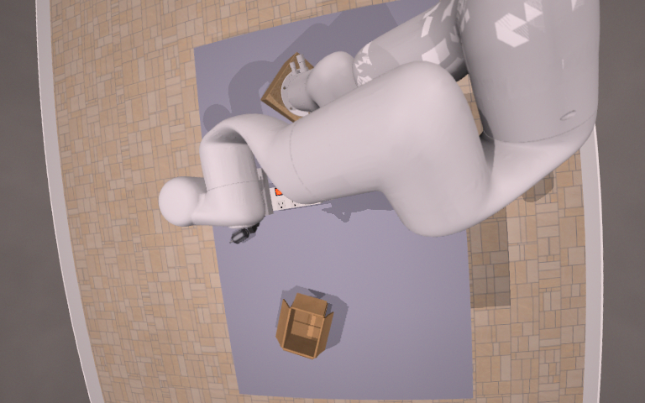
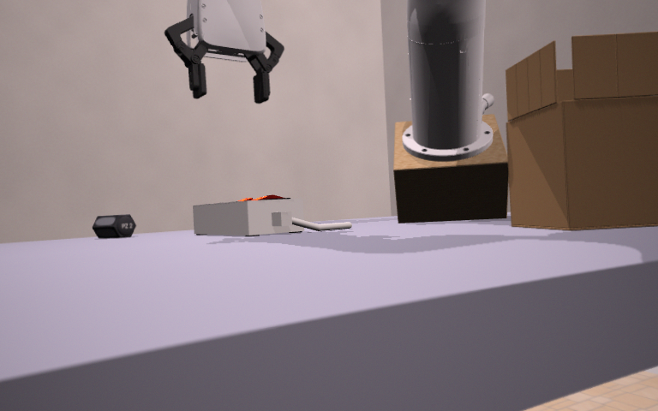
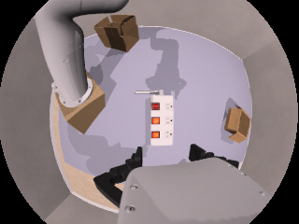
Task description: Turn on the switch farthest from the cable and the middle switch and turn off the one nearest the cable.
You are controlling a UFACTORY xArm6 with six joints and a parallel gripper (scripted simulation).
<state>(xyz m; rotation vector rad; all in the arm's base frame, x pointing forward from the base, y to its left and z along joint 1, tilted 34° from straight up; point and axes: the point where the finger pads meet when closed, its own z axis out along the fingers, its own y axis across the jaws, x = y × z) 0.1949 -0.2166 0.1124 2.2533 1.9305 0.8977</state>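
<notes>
Claw: my black two-finger gripper point(image 2: 228, 89) hangs wide open, holding nothing | Thing: white hard plastic power strip point(image 2: 242, 217) lies flat far below, switches up | Handling: looks light and slippery; I'd press switches, not grab.

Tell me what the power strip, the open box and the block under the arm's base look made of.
Power strip: likely matte plastic, plain pale-grey casing with glossy orange-red switches. Open box: cardboard, flat brown with folded flaps. Block under the arm: seemingly wood, pale grained top, dark sides.
</notes>
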